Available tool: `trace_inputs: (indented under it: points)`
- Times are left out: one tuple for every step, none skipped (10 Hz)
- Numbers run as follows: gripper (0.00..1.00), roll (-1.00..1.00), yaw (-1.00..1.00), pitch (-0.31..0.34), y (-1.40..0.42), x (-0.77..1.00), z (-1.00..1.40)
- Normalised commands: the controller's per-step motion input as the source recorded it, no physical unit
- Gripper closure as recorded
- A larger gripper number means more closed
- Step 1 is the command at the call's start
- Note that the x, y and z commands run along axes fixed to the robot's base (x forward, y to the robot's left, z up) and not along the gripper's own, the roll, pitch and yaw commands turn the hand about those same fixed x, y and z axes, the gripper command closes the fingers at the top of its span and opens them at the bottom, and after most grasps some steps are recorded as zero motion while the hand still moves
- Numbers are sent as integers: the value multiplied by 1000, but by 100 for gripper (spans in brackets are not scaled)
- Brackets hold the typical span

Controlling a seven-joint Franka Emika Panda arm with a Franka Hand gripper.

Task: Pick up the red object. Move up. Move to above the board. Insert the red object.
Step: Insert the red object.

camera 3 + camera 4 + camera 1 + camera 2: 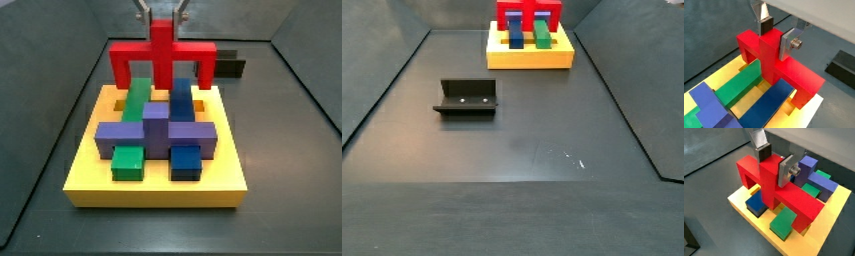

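Closed on the upright stem of the red object (774, 60), the jaws of the gripper (773, 31) pinch it from both sides, the silver fingers (789, 42) flat against the red in both wrist views. That red object (774, 190) is a cross-shaped piece with two legs pointing down, and it hangs over the far end of the yellow board (83, 170). In a side view its legs (119, 73) come down beside the green block (136, 96) and the blue block (179, 95); I cannot tell whether they are seated yet. A purple block (151, 128) lies across the middle of the board. The fixture (466, 97) stands on the dark floor (529, 150), well apart from the board (529, 55).
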Motion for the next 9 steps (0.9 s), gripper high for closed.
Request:
trace_inputs:
  points:
    - [100,147,0,0,-71,11,-191]
    - [100,176,0,0,-43,0,-203]
    - [100,153,0,0,-51,0,-206]
    - [100,110,0,0,-60,0,-220]
    - [100,74,0,0,-77,43,-220]
    - [100,69,0,-10,-91,11,-220]
    - [100,37,17,0,-94,0,-86]
    - [100,0,0,-3,-49,-71,14]
    - [100,0,0,-13,-51,-17,9]
